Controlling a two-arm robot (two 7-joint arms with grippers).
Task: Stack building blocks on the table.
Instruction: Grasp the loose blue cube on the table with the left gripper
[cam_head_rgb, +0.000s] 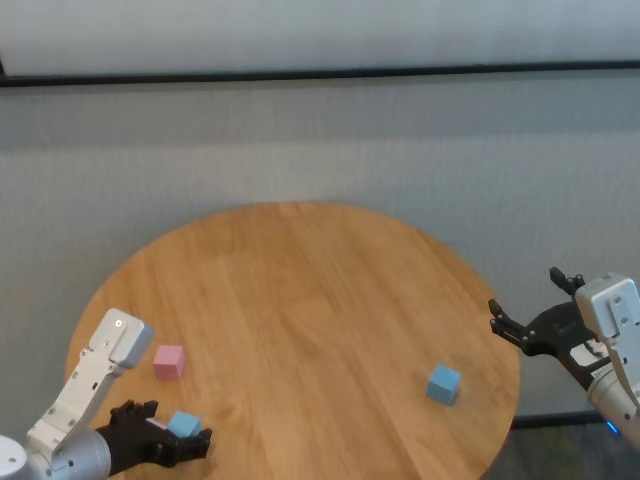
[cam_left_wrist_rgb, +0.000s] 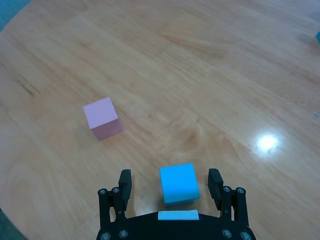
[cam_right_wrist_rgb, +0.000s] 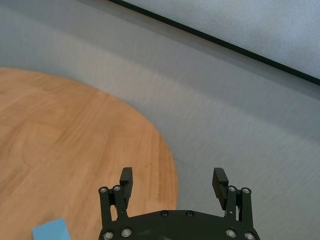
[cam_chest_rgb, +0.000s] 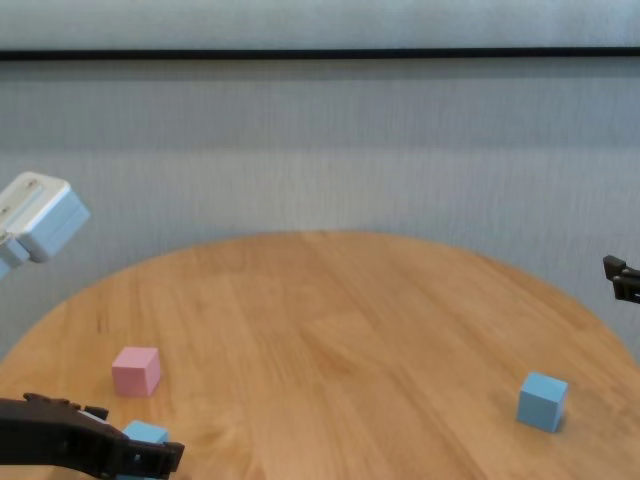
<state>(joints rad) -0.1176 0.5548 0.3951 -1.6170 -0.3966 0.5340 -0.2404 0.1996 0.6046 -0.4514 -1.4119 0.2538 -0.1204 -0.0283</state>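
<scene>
Left hand: the left hand (cam_left_wrist_rgb: 171, 181) is low over the near left part of the worktop (cam_head_rgb: 320, 300), its 2 fingers (cam_left_wrist_rgb: 125, 180) spread apart.
Near blue block: 1 light blue block (cam_left_wrist_rgb: 178, 183) sits on the worktop between those fingers, closer to one finger than the other, with a gap showing on both sides, so nothing is clamped yet.
Same block, other views: in the head view this near blue block (cam_head_rgb: 183, 425) is partly covered by the dark fingers; in the chest view only its top (cam_chest_rgb: 146, 433) shows behind the hand (cam_chest_rgb: 150, 455).
Left arm pose: the left forearm (cam_head_rgb: 85, 395) slopes down from the robot's left side, with the hand (cam_head_rgb: 180, 440) reaching inward across the near edge, slanting down toward the wood.
Pink block: the pink block (cam_head_rgb: 168, 361) stands alone on the worktop, near the left hand and just beyond the blue block, not touching either; the left wrist view shows it (cam_left_wrist_rgb: 102, 118) well clear of the fingertips.
Far blue block: the 2nd light blue block (cam_head_rgb: 444, 384) rests on the near right part of the worktop, well apart from the other 2.
Right hand: the right hand (cam_head_rgb: 535, 310) hangs off the worktop's right edge, above the floor, its fingers (cam_right_wrist_rgb: 220, 179) wide apart and holding nothing.
Stack: all 3 blocks lie singly on the wood.
</scene>
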